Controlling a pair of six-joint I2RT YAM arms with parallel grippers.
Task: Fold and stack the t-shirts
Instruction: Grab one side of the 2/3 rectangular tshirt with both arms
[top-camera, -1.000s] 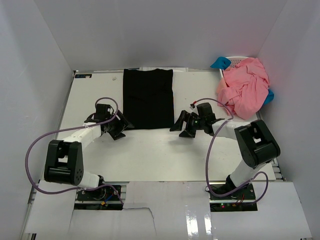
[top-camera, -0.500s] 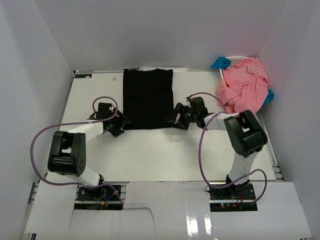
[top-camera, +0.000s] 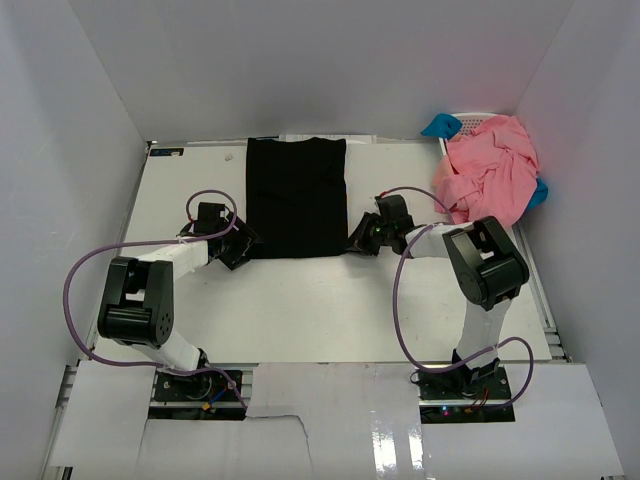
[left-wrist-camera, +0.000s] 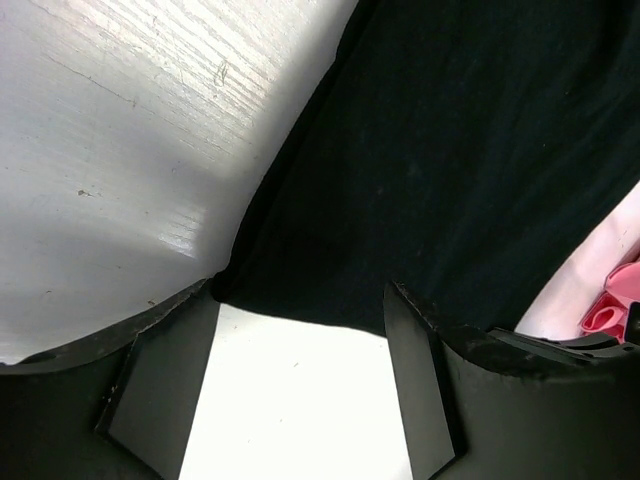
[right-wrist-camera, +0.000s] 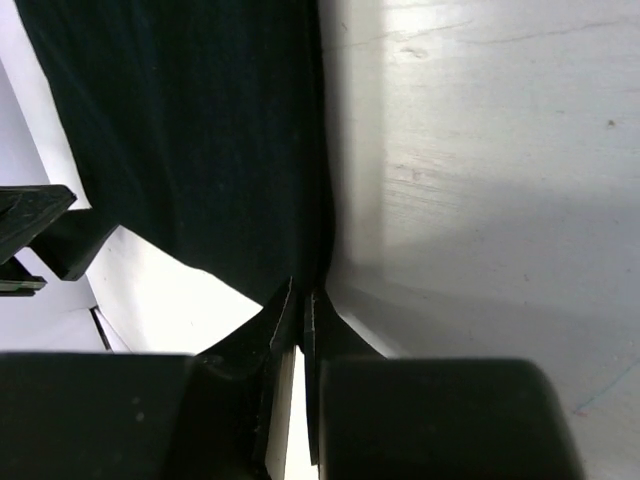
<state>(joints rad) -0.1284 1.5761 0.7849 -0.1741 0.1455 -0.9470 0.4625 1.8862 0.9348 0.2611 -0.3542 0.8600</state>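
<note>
Arms, you'll find, stretch low: left gripper gapes at the black t-shirt's near-left corner; right gripper clenches its near-right corner.

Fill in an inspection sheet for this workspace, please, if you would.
Surface: white table, lightly scuffed.
Job's things: black t-shirt lying flat, folded narrow; pink t-shirts heaped at far right.
Clutter: white basket under the pink heap; blue item at its edge.
Hands: left hand open astride the black shirt's near left corner; right hand shut on its near right corner.
Cables: purple cable looped along each arm.
Surroundings: white walls on three sides.
</note>
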